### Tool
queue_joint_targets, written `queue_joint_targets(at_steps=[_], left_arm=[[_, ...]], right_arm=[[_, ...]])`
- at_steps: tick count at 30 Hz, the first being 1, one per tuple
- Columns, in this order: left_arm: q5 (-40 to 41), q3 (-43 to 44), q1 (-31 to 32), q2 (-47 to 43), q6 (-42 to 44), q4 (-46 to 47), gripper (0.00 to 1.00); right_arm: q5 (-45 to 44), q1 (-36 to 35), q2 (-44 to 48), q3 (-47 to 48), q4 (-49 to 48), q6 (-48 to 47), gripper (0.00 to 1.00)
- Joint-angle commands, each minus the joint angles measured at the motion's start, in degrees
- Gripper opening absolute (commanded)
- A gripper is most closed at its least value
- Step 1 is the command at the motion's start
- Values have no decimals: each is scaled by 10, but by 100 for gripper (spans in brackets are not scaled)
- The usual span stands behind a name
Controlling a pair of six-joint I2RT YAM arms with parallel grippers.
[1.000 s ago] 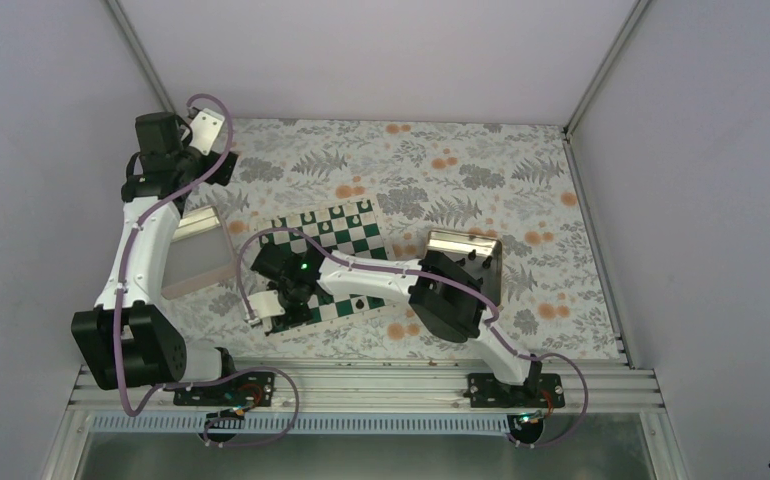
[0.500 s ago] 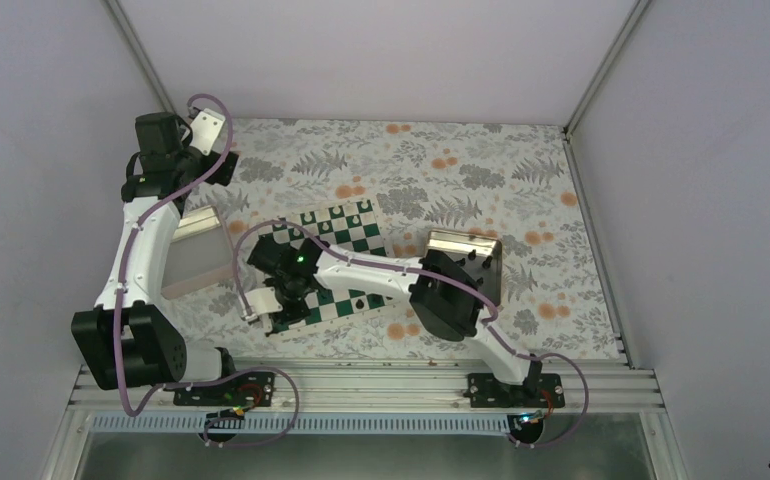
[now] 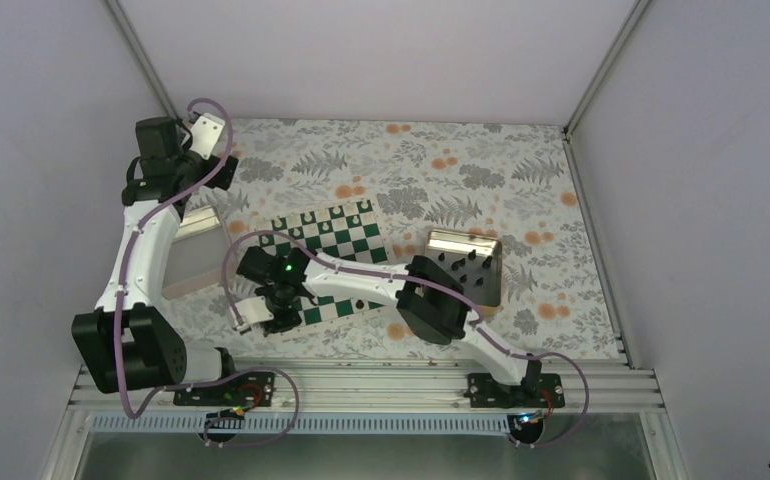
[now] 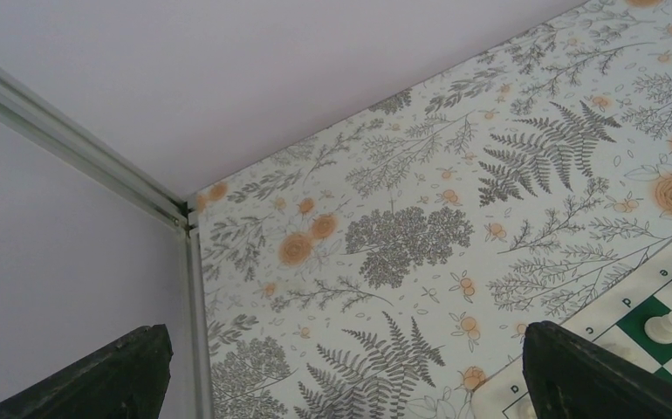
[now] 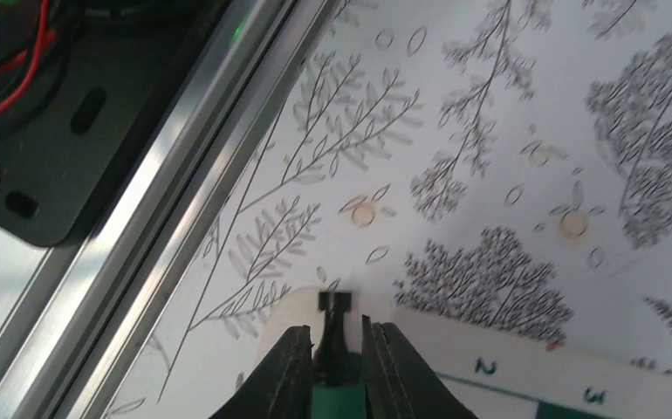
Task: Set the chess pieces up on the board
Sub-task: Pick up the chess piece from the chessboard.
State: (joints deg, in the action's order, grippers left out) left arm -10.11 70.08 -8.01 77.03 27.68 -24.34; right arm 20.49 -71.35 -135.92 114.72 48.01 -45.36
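Observation:
In the right wrist view my right gripper is part open around a small black rook-shaped chess piece, upright between the fingers over the near left corner of the board. From above, that gripper hangs at the same corner of the green and white board. More black chess pieces stand in the gold tray to the right. My left gripper is held high at the far left, open and empty, its dark fingers wide apart above the floral cloth.
White chess pieces line the board's far edge and show in the left wrist view. A pinkish-rimmed tray lies left of the board under the left arm. The aluminium rail and arm base run close beside the right gripper.
My right gripper has moved slightly leftward at the board's near left corner. The left arm has barely moved.

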Motion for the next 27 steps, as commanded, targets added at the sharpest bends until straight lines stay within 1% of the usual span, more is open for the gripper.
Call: queue_joint_targets(at_steps=[1, 11, 19, 27], left_arm=[[-13, -12, -6, -21, 2, 20, 100], [-31, -26, -19, -28, 8, 24, 100], [-43, -33, -26, -28, 8, 29, 100], [-54, -40, -33, -31, 8, 28, 100]], right_arm=[[1, -15, -25, 36, -9, 4, 18], [-8, -24, -45, 53, 2, 0, 19], [-22, -24, -52, 45, -10, 2, 19], [-25, -23, -59, 46, -12, -1, 17]])
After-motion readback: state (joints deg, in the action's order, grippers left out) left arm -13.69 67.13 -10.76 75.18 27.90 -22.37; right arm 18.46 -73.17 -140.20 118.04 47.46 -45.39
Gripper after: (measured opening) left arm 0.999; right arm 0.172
